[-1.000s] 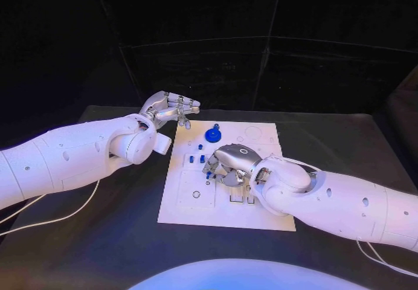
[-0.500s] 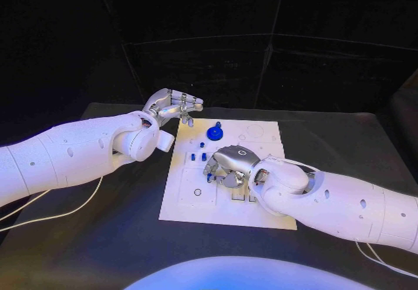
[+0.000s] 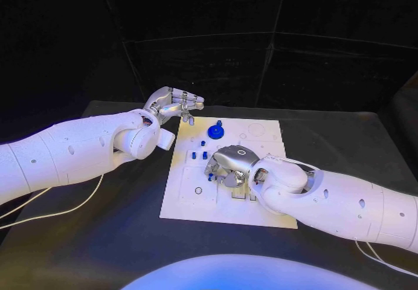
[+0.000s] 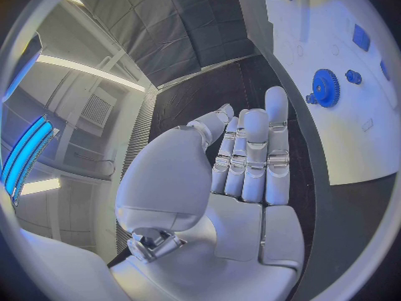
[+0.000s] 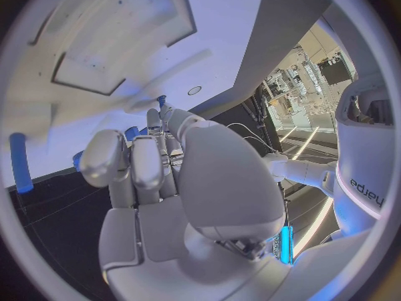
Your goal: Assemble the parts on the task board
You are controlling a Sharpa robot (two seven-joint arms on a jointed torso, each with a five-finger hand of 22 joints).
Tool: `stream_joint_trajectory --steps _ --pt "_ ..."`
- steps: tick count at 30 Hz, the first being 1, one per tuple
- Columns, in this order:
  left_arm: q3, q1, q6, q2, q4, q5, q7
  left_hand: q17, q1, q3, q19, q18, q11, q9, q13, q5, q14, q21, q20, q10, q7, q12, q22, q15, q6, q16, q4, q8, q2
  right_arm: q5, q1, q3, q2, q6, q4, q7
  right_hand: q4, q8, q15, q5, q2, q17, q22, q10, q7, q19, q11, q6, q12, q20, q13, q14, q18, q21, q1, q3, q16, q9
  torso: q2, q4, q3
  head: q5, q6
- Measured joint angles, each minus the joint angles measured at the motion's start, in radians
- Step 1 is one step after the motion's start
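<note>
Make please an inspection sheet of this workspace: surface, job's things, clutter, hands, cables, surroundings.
Surface: black table, matte, with the board on its middle.
Job's things: white rectangular task board; round blue toothed gear near its far edge; small blue parts near the board's middle, beside the right hand.
Clutter: nothing seen.
Hands: silver left hand raised at the board's far left corner, fingers straight and side by side, holding nothing; silver right hand low over the board's middle, fingers curled, whether it holds a part cannot be told.
Cables: thin white cable under the left arm; another under the right arm.
Surroundings: dark panelled wall behind the table.
</note>
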Motion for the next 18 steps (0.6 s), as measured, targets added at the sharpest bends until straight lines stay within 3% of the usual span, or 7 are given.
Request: stream_joint_trajectory --steps 18 --pt "0.0 0.0 0.002 -0.001 -0.003 0.0 -0.002 -0.003 0.0 -0.004 0.0 0.0 0.0 0.0 0.0 0.0 0.0 0.0 0.0 0.0 0.0 0.0 -0.001 0.0 0.0 0.0 0.004 0.0 0.0 -0.012 -0.003 0.002 0.017 0.041 -0.008 -0.01 0.0 -0.003 0.0 0.0 -0.009 -0.006 -0.005 0.0 -0.001 0.0 0.0 -0.002 -0.005 0.0 0.0 0.0 0.0 0.0 -0.019 0.0 0.0 0.002 0.0 0.0 0.0006 0.002 -0.004"
